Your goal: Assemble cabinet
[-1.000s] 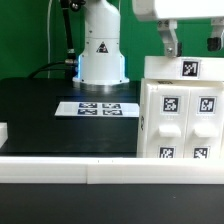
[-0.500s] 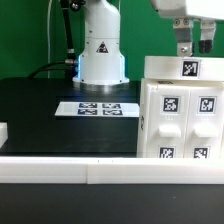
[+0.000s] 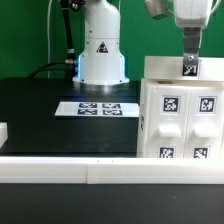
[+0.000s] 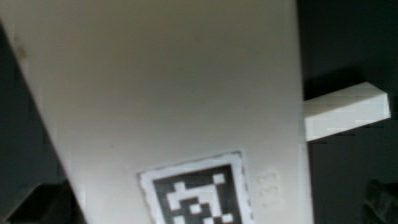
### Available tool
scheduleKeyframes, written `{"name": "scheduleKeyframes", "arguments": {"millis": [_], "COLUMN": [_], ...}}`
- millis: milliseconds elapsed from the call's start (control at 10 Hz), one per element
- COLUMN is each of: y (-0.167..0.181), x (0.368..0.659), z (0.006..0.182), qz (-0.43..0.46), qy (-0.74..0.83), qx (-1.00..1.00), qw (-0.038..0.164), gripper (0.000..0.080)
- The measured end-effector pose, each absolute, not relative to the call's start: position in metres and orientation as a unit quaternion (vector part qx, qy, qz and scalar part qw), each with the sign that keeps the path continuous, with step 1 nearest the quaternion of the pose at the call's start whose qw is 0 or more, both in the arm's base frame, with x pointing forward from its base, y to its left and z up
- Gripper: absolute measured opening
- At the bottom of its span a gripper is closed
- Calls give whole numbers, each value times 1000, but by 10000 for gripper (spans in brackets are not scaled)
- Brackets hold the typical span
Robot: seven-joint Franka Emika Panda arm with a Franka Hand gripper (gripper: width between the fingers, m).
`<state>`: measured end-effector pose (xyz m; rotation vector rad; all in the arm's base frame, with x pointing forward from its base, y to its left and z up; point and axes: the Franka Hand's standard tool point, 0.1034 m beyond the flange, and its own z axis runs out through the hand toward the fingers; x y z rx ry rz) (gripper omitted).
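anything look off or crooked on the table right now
Nothing stands out. The cabinet stands upright at the exterior view's right, its panelled face square and intact. The marker board lies flat on the black table. The hand sits at the cabinet's top edge.

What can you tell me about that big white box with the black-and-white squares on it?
The cabinet is a large box of white plastic, as it looks, standing upright on the black table at the exterior view's right. Its front is panelled in sections, each bearing a square marker tag; another tag sits on top. The pincer hangs right at its top edge; whether they touch cannot be told.
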<state>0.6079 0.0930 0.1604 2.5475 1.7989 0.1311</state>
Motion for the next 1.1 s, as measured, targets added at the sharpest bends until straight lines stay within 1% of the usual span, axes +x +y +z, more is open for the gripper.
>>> {"name": "scheduleKeyframes", "arguments": {"millis": [200, 300, 400, 600, 900, 1100], "y": [93, 92, 91, 90, 89, 89], "x": [607, 607, 607, 607, 607, 607], "z": [157, 157, 157, 157, 157, 157], "qz": [39, 40, 40, 40, 40, 40], "qy": [575, 573, 572, 568, 542, 471], "qx": [817, 819, 819, 822, 839, 881], "qw": [9, 9, 9, 9, 8, 4], "gripper": [797, 705, 571, 556, 556, 556]}}
